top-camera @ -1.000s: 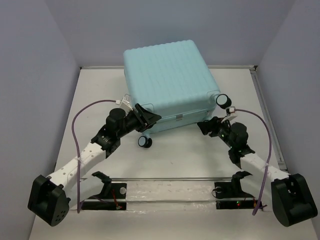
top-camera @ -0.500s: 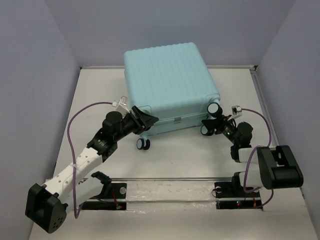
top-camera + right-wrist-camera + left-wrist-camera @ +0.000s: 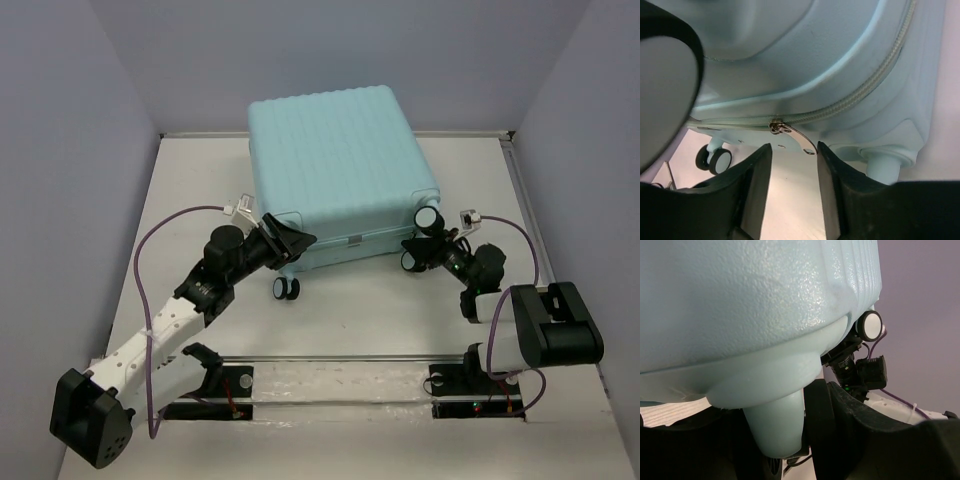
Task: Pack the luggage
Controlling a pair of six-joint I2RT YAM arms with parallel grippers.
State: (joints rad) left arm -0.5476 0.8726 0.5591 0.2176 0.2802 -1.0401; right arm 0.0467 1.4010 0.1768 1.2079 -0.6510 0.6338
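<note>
The luggage (image 3: pixel 335 170) is a pale aqua ribbed suitcase, zipped shut, lying flat at the back middle with its wheels toward me. My left gripper (image 3: pixel 287 240) is at its near left corner. In the left wrist view the aqua wheel post (image 3: pixel 776 425) sits clamped between that gripper's (image 3: pixel 777 440) black fingers (image 3: pixel 832 430). My right gripper (image 3: pixel 422 250) is at the near right corner between two wheels (image 3: pixel 428 216). In the right wrist view its jaws (image 3: pixel 793 150) stand open around the metal zipper pull (image 3: pixel 795 136), whose tip touches the right finger (image 3: pixel 832 170).
A spinner wheel (image 3: pixel 287 289) pokes out under the near left corner, also seen as a wheel (image 3: pixel 715 159) from the right. A metal rail (image 3: pixel 330 357) crosses the near table edge above both arm bases. Grey walls close in left, right and behind.
The suitcase kept almost the same skewed pose. My right arm folded back, brought its gripper to the zipper pull, and its jaws narrowed. The left gripper kept its hold.
</note>
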